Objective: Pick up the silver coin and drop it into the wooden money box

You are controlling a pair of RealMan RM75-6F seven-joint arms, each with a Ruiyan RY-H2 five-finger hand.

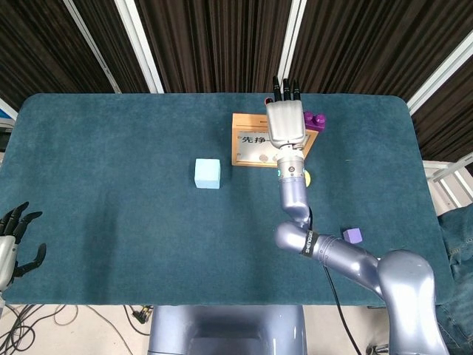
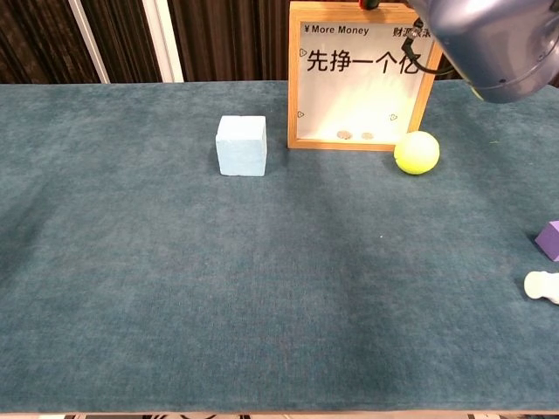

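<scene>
Dark curtains hang behind my green counter (image 1: 111, 185). My right hand (image 1: 285, 122) hovers over the money box (image 2: 358, 78), ready to drop the coin; I cannot tell if its fingers hold it. Coins (image 2: 344, 134) lie inside. My left hand (image 1: 15, 237) waits, fingers apart.

Money box (image 2: 360, 77) stands upright on the teal bench (image 2: 175, 279), coins (image 2: 344, 135) inside, ball (image 2: 417, 152) touching its corner, blue cube (image 2: 241, 146) beside.
</scene>
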